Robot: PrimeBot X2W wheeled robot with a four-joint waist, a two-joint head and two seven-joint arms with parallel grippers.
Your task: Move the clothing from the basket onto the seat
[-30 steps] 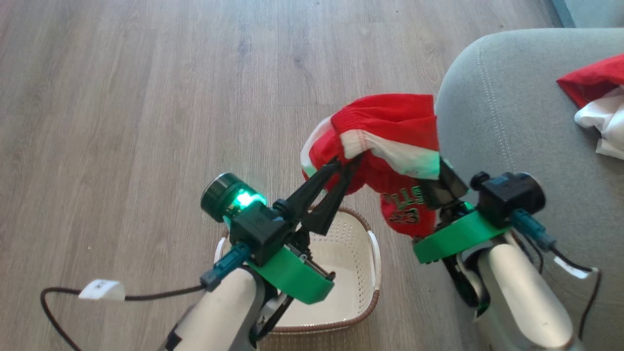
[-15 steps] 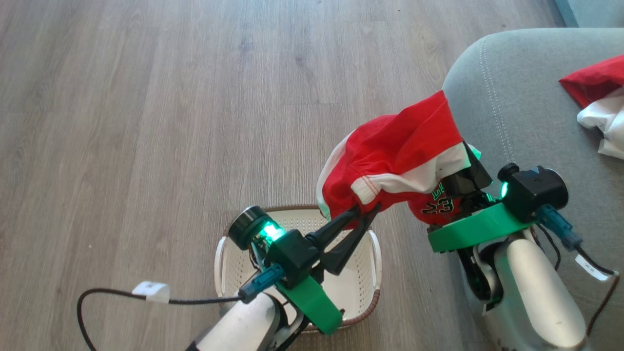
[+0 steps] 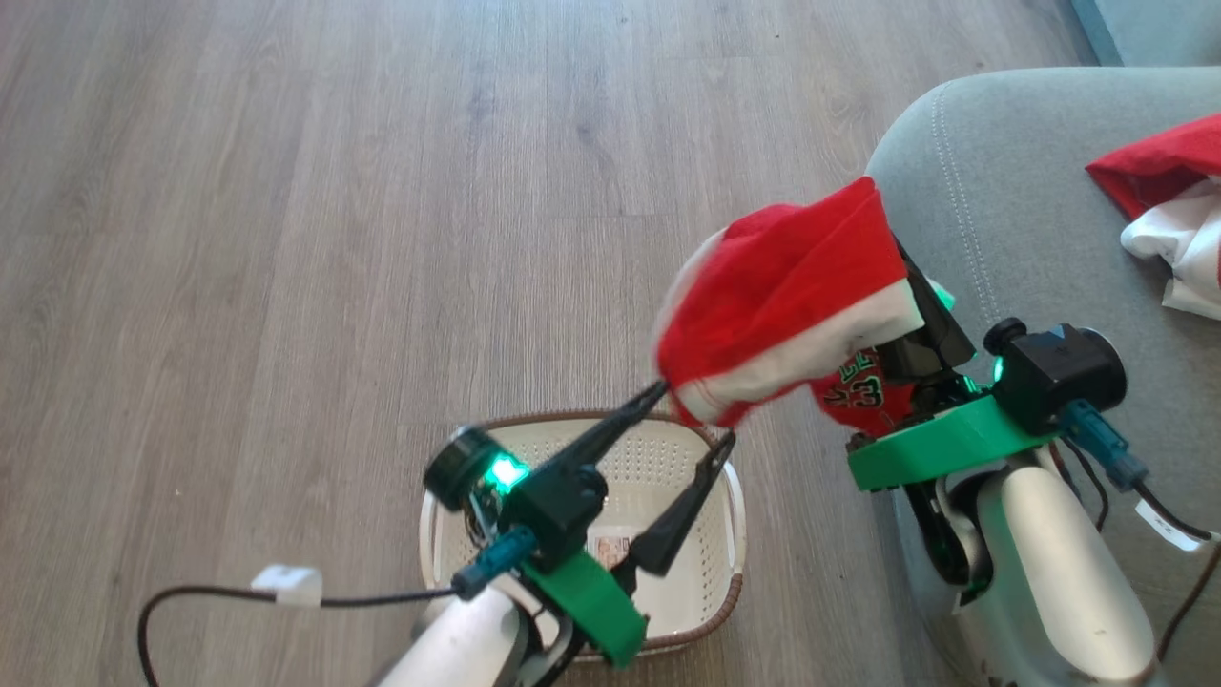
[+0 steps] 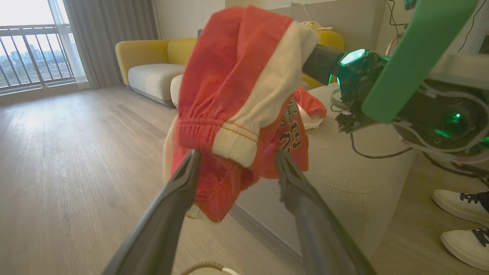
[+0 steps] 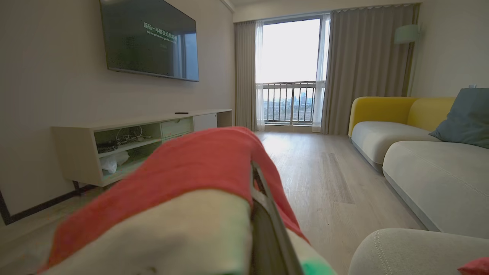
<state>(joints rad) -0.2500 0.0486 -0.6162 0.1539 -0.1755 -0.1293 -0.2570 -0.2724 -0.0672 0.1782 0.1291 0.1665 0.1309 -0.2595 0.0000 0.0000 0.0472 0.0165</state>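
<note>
A red garment with a white band and printed numbers hangs in the air beside the seat's edge, draped over my right gripper, which is shut on it. My left gripper stands open just below the garment's hem, above the basket; in the left wrist view the cloth hangs between its spread fingers. The basket holds no clothing and its floor label shows. A second red and white garment lies on the grey-green seat. In the right wrist view cloth covers one finger.
Wooden floor spreads to the left and ahead. A person's white shoes stand beside the seat. A TV cabinet lines one wall, and a yellow sofa stands by the window.
My left gripper has opened and let go of the garment, dropping back over the basket. The right gripper keeps the garment, and the basket's floor label has come into sight.
</note>
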